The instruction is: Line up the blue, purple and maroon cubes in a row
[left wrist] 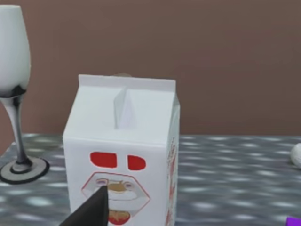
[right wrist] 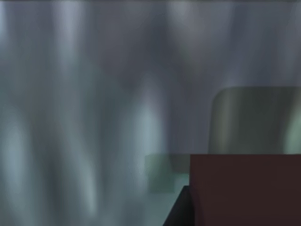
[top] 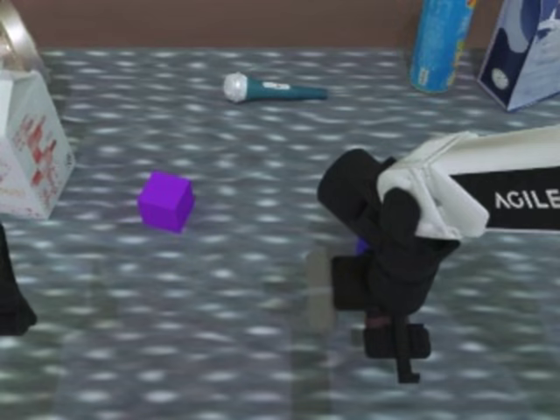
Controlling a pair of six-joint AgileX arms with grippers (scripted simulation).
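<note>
Purple cube (top: pixel 165 200) rests on the mottled grey counter (top: pixel 227 350), left of centre in the top view, well apart from both arms. The right arm reaches in from the right edge; its claw (top: pixel 389 337) points down over the counter right of centre. In the top view a sliver of maroon shows at the claw, and the right wrist view shows the maroon cube (right wrist: pixel 244 188) close up against a dark finger, so the claw appears closed on that cube. A small patch of blue (top: pixel 361 247) shows behind the right arm, mostly hidden; I cannot tell its full shape. The left claw (top: pixel 10 297) sits parked at the left edge; whether it is wide or narrow cannot be told. Nearby stand a milk carton (left wrist: pixel 122 150), a wine glass (left wrist: pixel 14 94), a microphone (top: pixel 271 88), a blue can (top: pixel 442 44) and a blue carton (top: pixel 525 52).
</note>
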